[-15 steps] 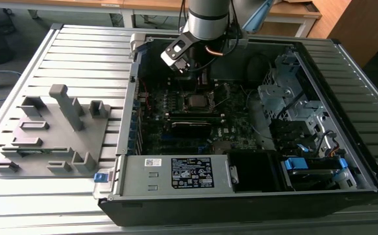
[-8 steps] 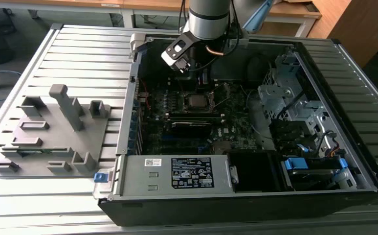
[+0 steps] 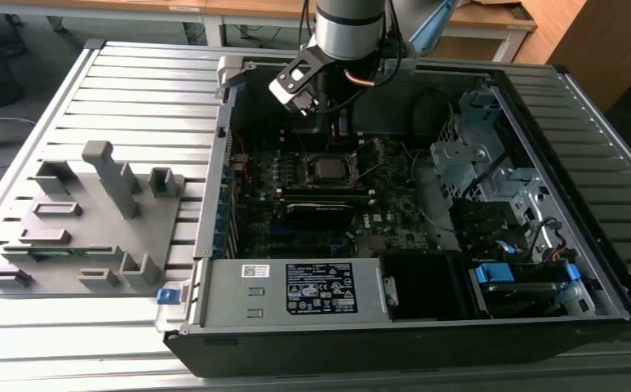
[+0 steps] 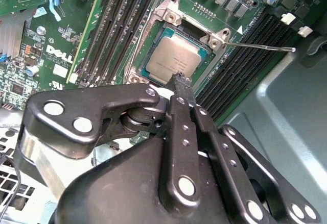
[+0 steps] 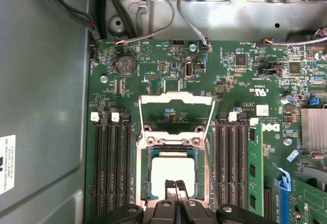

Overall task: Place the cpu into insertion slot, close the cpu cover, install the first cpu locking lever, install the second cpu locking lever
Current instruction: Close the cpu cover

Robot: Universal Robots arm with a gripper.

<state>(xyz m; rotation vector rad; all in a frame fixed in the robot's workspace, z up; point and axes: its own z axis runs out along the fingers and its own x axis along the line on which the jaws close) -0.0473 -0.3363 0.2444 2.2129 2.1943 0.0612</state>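
The cpu point(image 5: 171, 173), a flat square chip with a silver-grey top, lies in the insertion slot point(image 5: 143, 180) on the green motherboard; in the second wrist view the cpu point(image 4: 176, 58) sits flat inside the silvery rim. The cpu cover point(image 5: 176, 99), a thin metal frame, stands swung open on the far side of the socket. A thin locking lever point(image 4: 258, 45) sticks out sideways, unlatched. My gripper point(image 5: 176, 187) is shut with nothing between its fingers, its tips point(image 4: 181, 81) just above the chip's near edge. In the exterior view the gripper point(image 3: 313, 114) hangs over the socket point(image 3: 330, 167).
Black memory slots point(image 5: 110, 168) flank the socket on both sides. The case wall point(image 5: 46, 106) and loose cables point(image 5: 153, 9) lie close by. A drive cage point(image 3: 478, 163) fills the exterior view's right, and a grey parts fixture point(image 3: 86, 212) stands on the table at its left.
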